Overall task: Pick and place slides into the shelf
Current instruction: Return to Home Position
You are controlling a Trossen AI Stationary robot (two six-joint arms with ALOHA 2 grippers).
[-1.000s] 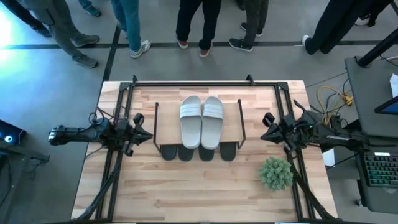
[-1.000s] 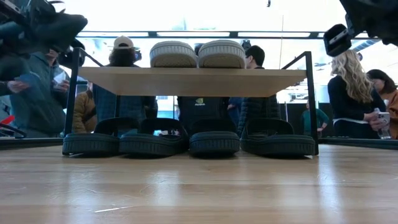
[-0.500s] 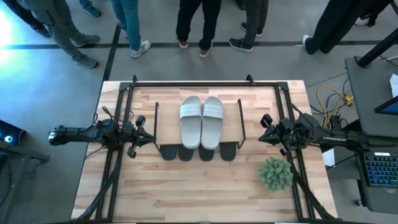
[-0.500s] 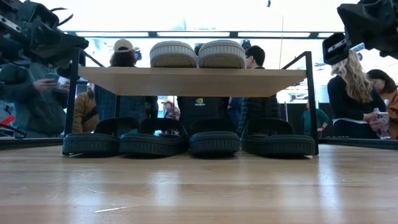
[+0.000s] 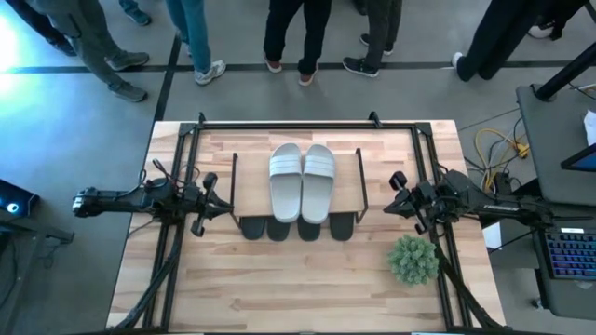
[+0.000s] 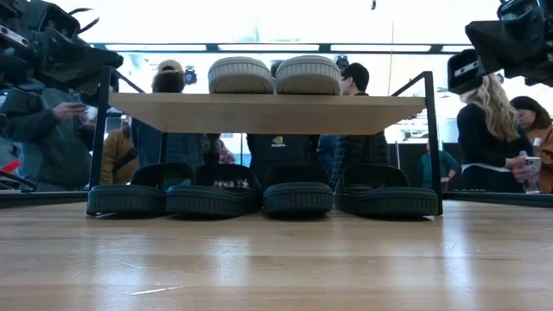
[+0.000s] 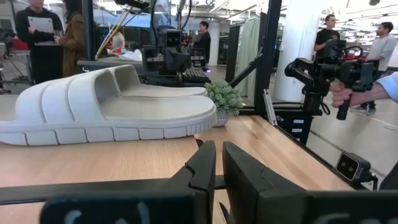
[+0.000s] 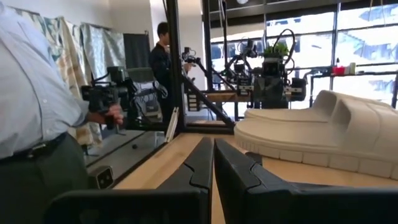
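The shelf [image 5: 250,177] stands mid-table, and its light-wood top board [image 6: 268,112] shows edge-on in the low view. Two pale slides [image 5: 302,182] lie side by side on the board, soles down. Four black slides [image 6: 263,197] stand in a row on the table under it. My left gripper [image 5: 226,207] is shut and empty, left of the shelf at about board height, pointing at it. My right gripper [image 5: 388,202] is shut and empty on the shelf's right, pointing at it. A pale slide shows in the left wrist view [image 7: 106,109] and the right wrist view [image 8: 323,134].
A small green plant [image 5: 413,259] stands at the near right of the table. A black metal frame [image 5: 284,124] runs round the tabletop. Several people stand beyond the far edge. A hand holds a camera rig [image 7: 329,74] beside the table. Bare wood lies near the front edge [image 5: 298,288].
Both grippers have sunk a little beside the shelf. My right gripper has also edged toward the shelf. The slides and the shelf have not moved.
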